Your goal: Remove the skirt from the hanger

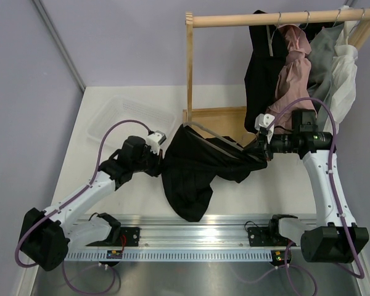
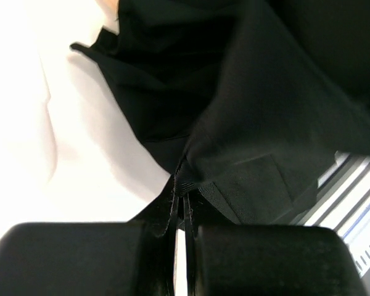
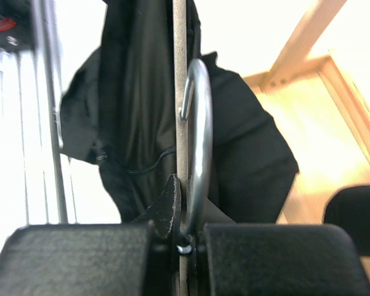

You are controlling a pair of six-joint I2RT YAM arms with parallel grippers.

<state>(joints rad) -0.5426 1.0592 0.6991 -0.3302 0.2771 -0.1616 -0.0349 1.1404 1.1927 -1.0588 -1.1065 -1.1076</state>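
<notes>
While the left gripper (image 2: 184, 216) is pinched tight on the skirt (image 1: 197, 169) edge, the right gripper (image 3: 188, 240) is clamped on the hanger (image 1: 219, 140) at its hook base. Skirt & hanger sit just in front of the wooden rack (image 1: 189, 68), w/ cloth sagging btwn both grippers.

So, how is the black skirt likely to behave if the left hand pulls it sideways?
Probably floppy: the skirt hangs in loose folds from the hanger. It would likely stretch and drag rather than slide as one piece, bunching at the left hand. It seems light, since the fabric is pinched thin and flat.
</notes>
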